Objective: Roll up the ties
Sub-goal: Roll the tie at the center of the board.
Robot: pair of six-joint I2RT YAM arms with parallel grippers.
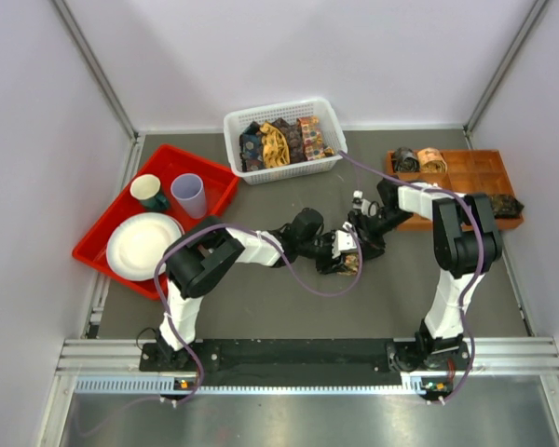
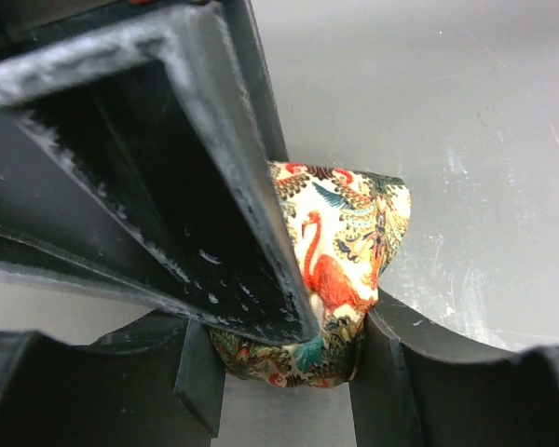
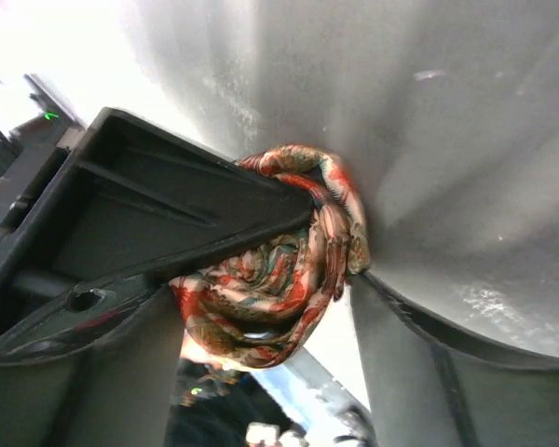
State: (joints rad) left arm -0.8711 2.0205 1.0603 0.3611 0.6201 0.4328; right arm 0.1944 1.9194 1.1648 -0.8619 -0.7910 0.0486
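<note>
Tie (image 2: 345,244), one, coiled, pinched by left gripper (image 2: 340,324) and, seemingly, right gripper (image 3: 334,250).

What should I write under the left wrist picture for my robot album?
The left gripper squeezes a rolled tie patterned with orange-red flamingos.

My left arm (image 1: 205,265) and right arm (image 1: 461,242) are black at the joints with white shells between. A thin purple cable (image 1: 309,291) loops along each. My bases (image 1: 163,354) are bolted to a black plate (image 1: 298,354) at the table's (image 1: 261,312) near edge. My fingers (image 2: 214,140) are matte black, scuffed whitish.
</note>
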